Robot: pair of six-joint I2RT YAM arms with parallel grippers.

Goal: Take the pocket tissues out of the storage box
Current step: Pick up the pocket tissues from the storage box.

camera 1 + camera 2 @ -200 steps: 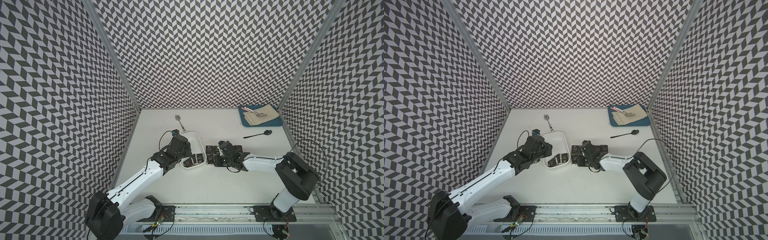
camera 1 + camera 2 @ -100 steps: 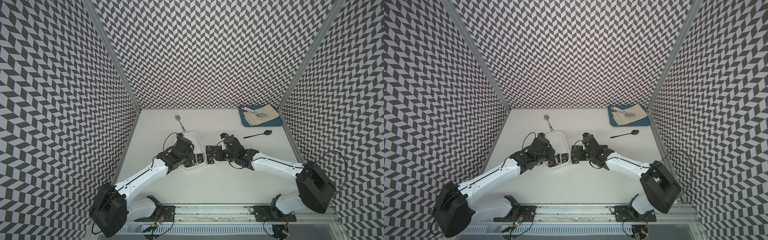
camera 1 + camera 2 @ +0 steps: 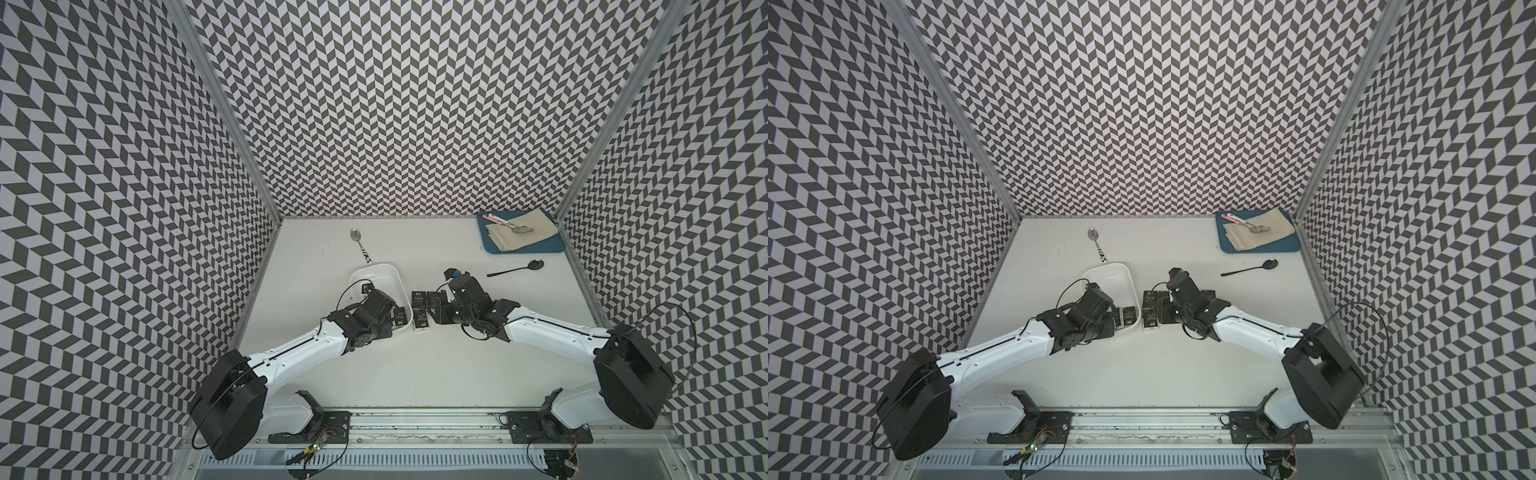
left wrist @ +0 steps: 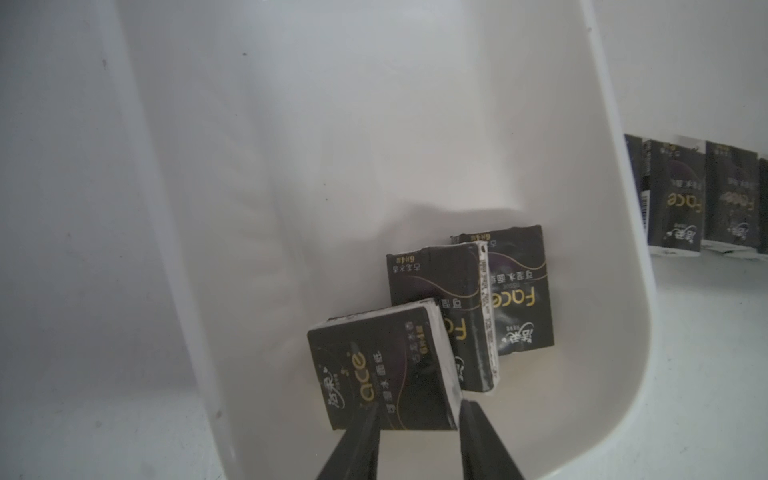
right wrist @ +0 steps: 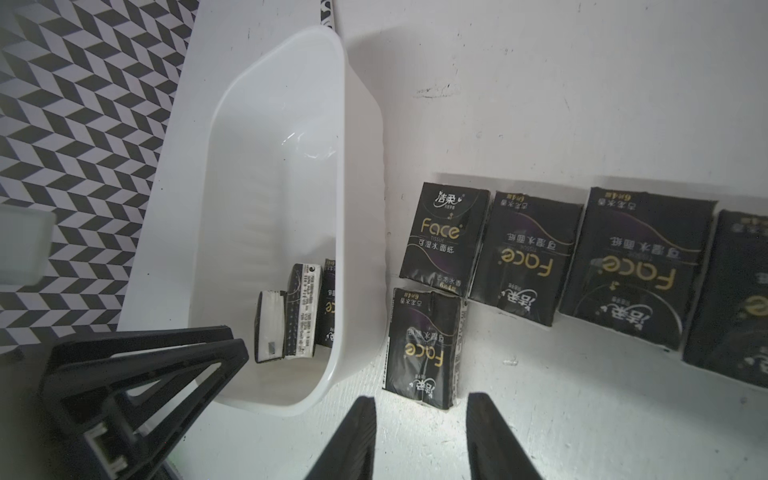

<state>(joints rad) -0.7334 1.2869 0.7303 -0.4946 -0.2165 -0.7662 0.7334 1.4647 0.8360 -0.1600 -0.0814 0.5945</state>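
Observation:
The white storage box (image 3: 376,275) (image 3: 1108,272) stands left of the table's middle. Three pocket tissues lie in its near corner: one tilted packet (image 4: 386,374) leans on a second (image 4: 436,286), beside a third (image 4: 519,291). My left gripper (image 4: 419,415) is open inside the box. One fingertip is over the tilted packet's face and the other is beside its white edge. Several packets lie in a row on the table right of the box (image 5: 523,257) (image 3: 419,309). My right gripper (image 5: 422,405) is open and empty, just behind the nearest packet (image 5: 424,345).
A blue tray (image 3: 536,248) with beige cloth and a spoon sits at the back right. A black spoon (image 3: 517,269) lies in front of it. A silver spoon (image 3: 360,243) lies behind the box. Patterned walls close in three sides.
My left gripper has moved deeper into the box toward its near corner. My right arm has stretched out and its gripper has drawn back a little from the packets on the table.

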